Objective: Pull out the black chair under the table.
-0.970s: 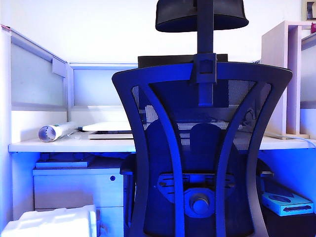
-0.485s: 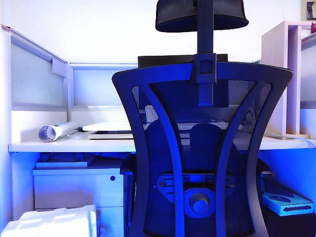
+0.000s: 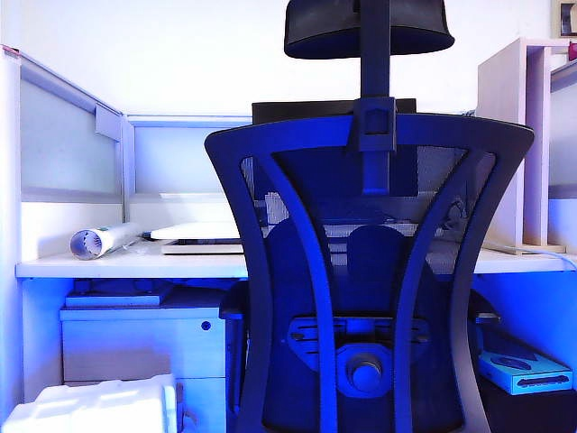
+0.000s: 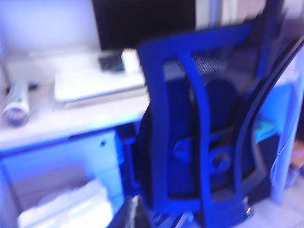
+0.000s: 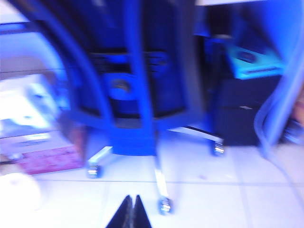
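The black chair point(image 3: 370, 271) fills the middle of the exterior view, its mesh back toward the camera and its headrest point(image 3: 368, 27) at the top. Its seat sits under the white table point(image 3: 108, 264). Neither gripper shows in the exterior view. In the blurred left wrist view my left gripper point(image 4: 135, 205) is shut with nothing in it, short of the chair's back point(image 4: 190, 128). In the right wrist view my right gripper point(image 5: 131, 203) is shut and empty, high over the floor in front of the chair's chrome legs and a castor point(image 5: 165, 205).
A white drawer cabinet point(image 3: 135, 347) stands under the table at the left, with a white foam box point(image 3: 99, 406) in front of it. A tube point(image 3: 99, 241) and a flat white device point(image 3: 194, 234) lie on the table. A cyan box point(image 3: 523, 370) sits at the lower right.
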